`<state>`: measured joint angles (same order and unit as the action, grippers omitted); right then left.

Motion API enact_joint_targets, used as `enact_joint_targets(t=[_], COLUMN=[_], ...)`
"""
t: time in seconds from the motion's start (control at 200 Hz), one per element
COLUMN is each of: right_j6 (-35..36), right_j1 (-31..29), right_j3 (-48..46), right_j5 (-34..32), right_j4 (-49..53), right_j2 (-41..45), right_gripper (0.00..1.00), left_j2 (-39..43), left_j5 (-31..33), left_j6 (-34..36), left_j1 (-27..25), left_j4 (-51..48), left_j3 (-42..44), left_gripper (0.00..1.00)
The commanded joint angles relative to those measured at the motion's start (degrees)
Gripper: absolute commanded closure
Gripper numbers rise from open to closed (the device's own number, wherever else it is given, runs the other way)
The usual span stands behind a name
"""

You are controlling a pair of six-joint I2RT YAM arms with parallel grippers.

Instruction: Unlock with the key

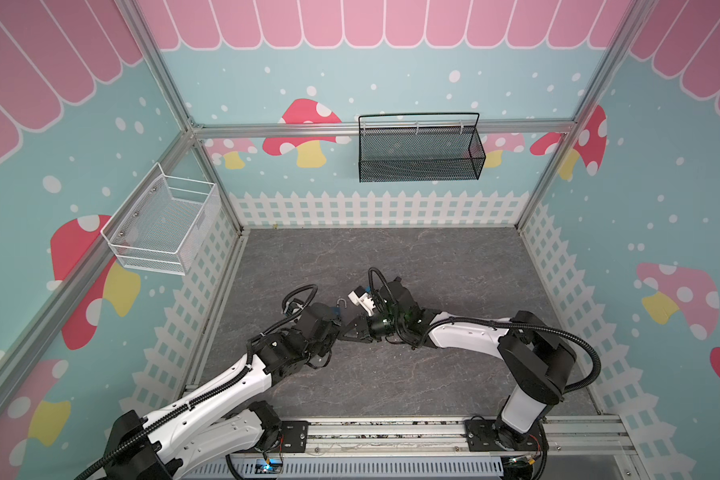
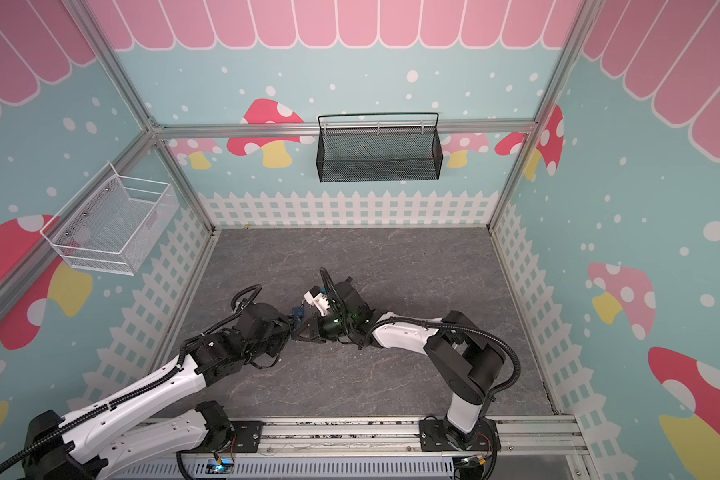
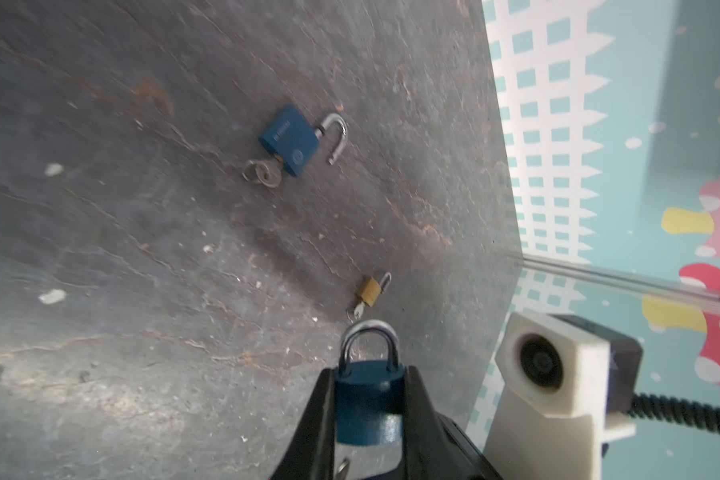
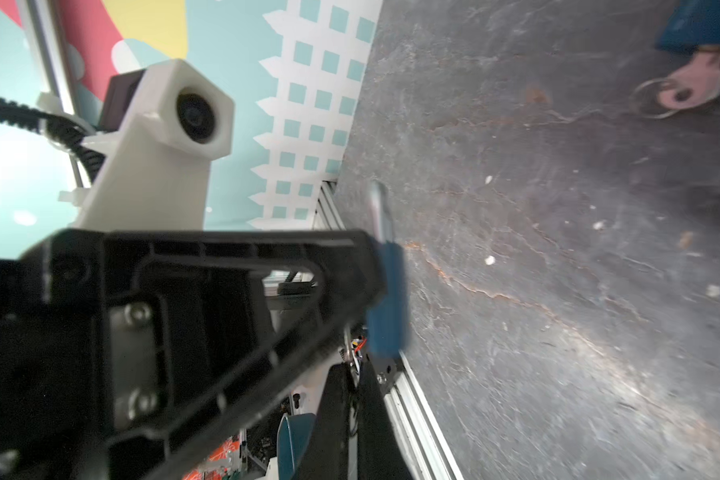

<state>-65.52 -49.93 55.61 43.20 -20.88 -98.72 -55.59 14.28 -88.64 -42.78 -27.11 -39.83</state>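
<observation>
Just toward 9 o'clock from the middle of the grey surface (image 1: pixel 454 270), the left tool (image 3: pixel 369 376) clamps the held padlock (image 3: pixel 368 409) by its narrow sides. In a top view the lock's long axis runs from 6 to 12 o'clock, with the shackle (image 1: pixel 341 302) toward 12 and the keyway end toward 6. At that 6 o'clock end the right tool (image 1: pixel 344 337), reaching in from 3 o'clock, has its jaws fully closed; what, if anything, they pinch I cannot tell, because the fingers hide the spot. A metal sliver (image 3: pixel 342 466) below the body is cut off by the frame edge. From above, both arms cover most of the lock. Its body is dark blue with rounded shoulders, and its silver shackle sits home at both legs. Beyond it lie an open padlock (image 3: pixel 289 141) and a small brass padlock (image 3: pixel 368 289).
</observation>
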Motion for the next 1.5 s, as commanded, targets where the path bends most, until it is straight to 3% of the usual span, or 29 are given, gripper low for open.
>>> enact_joint_targets(t=[0.0,0.19,0.345,0.595,0.94,1.496], right_j6=[2.62,8.88,9.93,9.17,9.45,8.8], right_j1=[-0.51,-0.15,0.05,0.62,2.73,2.65], right_j3=[1.56,1.74,-1.22,-3.76,-2.88,-1.96], right_j5=[-2.81,-10.64,-5.89,0.43,-0.33,0.39], right_j4=[0.02,10.64,9.99,3.8,4.39,3.51], right_j2=[0.81,3.54,4.92,5.52,5.42,5.64], right_gripper=[1.0,1.0,1.0,1.0,1.0,1.0], left_j2=[0.18,1.2,0.31,-0.57,-2.06,-3.35], left_j5=[-4.2,-1.77,2.4,1.74,-1.23,-0.85], left_j6=[0.93,2.96,6.39,7.72,9.45,9.43], left_j1=[-0.45,-0.37,-0.2,0.42,0.51,0.6], left_j4=[2.78,-2.03,-7.62,-6.34,-6.47,-6.22], left_j3=[-0.46,-0.88,-4.33,-5.25,-6.66,-7.51], left_gripper=[1.0,1.0,1.0,1.0,1.0,1.0])
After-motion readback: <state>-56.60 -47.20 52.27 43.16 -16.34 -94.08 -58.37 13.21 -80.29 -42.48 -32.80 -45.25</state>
